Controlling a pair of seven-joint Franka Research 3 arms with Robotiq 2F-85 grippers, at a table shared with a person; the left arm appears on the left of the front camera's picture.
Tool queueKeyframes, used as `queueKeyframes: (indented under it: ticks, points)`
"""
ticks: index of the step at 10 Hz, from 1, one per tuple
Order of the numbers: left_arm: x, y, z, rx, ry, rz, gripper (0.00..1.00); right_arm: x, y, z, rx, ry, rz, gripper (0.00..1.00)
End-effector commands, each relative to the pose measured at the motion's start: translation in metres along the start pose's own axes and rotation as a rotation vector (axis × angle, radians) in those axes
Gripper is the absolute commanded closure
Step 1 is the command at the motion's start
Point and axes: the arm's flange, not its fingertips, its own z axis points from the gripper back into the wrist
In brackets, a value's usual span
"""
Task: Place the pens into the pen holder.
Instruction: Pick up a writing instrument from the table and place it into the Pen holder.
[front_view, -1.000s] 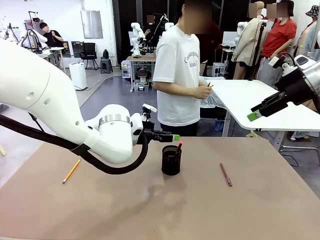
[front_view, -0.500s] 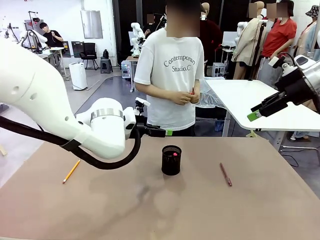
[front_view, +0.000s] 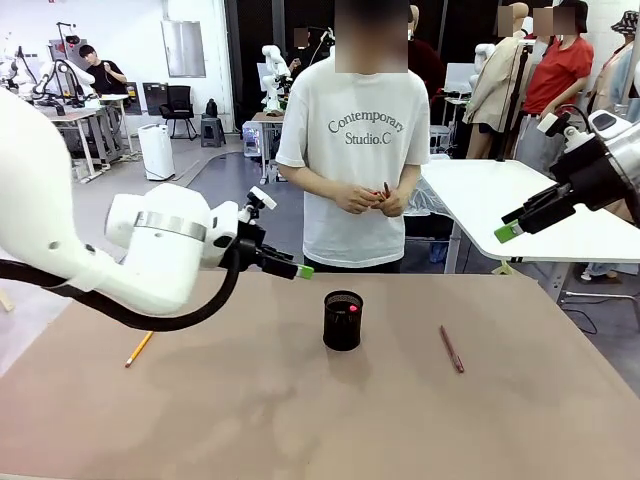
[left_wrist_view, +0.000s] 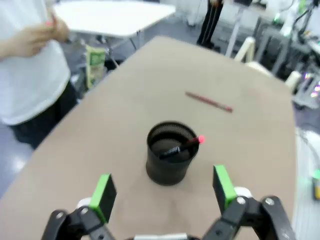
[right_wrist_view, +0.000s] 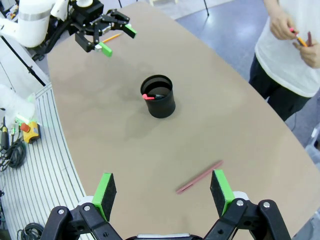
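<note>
Pulling back toward the table's left side, the left gripper (front_view: 298, 270) has its jaws spread wide and empty; a second ago it hovered by the pen holder (front_view: 343, 320). The right gripper (front_view: 509, 233) hangs open, empty and unmoved. The red-tipped dark pen (left_wrist_view: 182, 146), earlier poking up, now rests inside the holder, so one is placed. The reddish-brown pen (front_view: 452, 349) and the yellow pencil (front_view: 139, 348) still lie on the table.

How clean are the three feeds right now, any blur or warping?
Left wrist view: soft all over, holder edges smeared. Right wrist view: sharp, but the table edge bows from the wide lens. Front view: crisp, even light, no glare on the table.
</note>
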Motion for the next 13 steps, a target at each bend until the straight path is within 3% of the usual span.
queueKeyframes:
  ticks: [1, 4, 9, 13]
  points:
    - [0.010, 0.019, 0.046, -0.014, 0.102, 0.008, 0.00, 0.002, 0.000, 0.000, 0.002, -0.013, 0.000, 0.00]
    - [0.021, 0.048, 0.098, -0.005, 0.137, -0.024, 0.00, 0.002, 0.000, 0.000, 0.002, -0.013, 0.000, 0.00]
    - [0.036, 0.079, 0.178, -0.003, 0.053, -0.041, 0.00, 0.002, 0.000, 0.000, 0.002, -0.013, 0.000, 0.00]
    - [0.041, 0.080, 0.198, 0.019, -0.029, -0.032, 0.00, 0.002, 0.000, 0.000, 0.002, -0.013, 0.000, 0.00]
